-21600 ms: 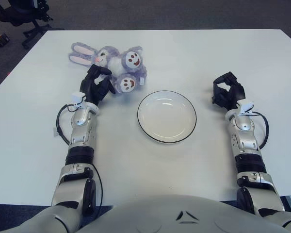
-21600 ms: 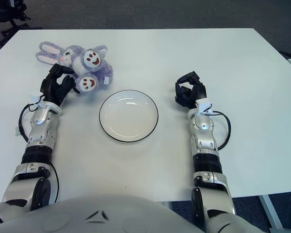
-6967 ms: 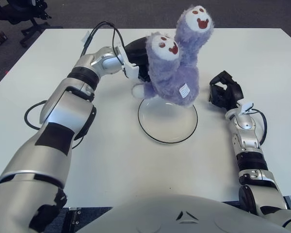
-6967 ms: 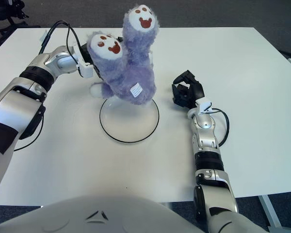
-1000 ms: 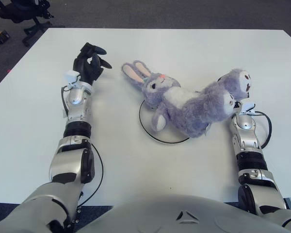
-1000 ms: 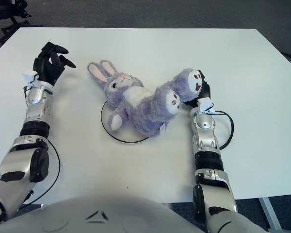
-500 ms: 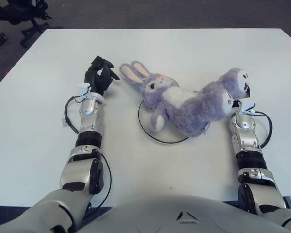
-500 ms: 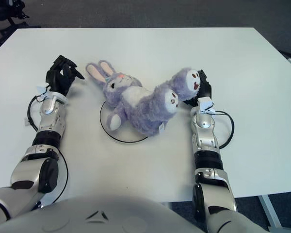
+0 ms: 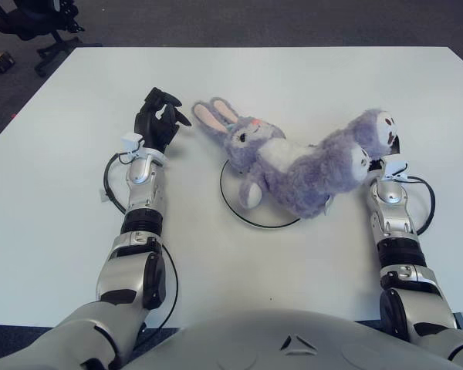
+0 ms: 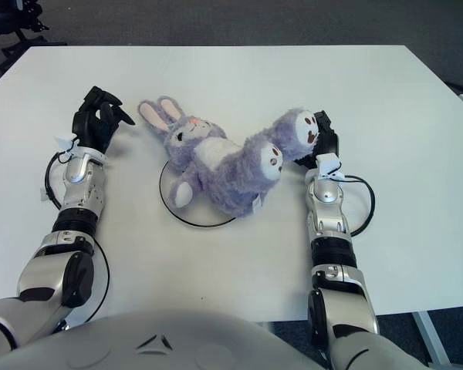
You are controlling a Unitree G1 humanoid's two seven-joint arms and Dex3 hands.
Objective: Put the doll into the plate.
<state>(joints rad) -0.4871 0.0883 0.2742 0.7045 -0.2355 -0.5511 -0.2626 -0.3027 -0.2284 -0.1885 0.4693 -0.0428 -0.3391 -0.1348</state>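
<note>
The purple plush rabbit doll (image 9: pixel 293 166) lies on its back across the white, dark-rimmed plate (image 9: pixel 251 221). Its ears point to the far left and its two smiley-faced feet stick out past the plate's right side. My left hand (image 9: pixel 158 122) hovers above the table just left of the ears, fingers relaxed and holding nothing, apart from the doll. My right hand (image 10: pixel 326 142) rests on the table at the right, mostly hidden behind the doll's far foot, which lies against it.
The white table (image 9: pixel 293 77) stretches all around the plate. A black office chair (image 9: pixel 31 19) stands on the dark floor beyond the table's far left corner. Thin black cables loop beside both wrists.
The doll went from the far left of the table into the plate. Over the last second my empty left hand hardly moved; the doll stayed still.
</note>
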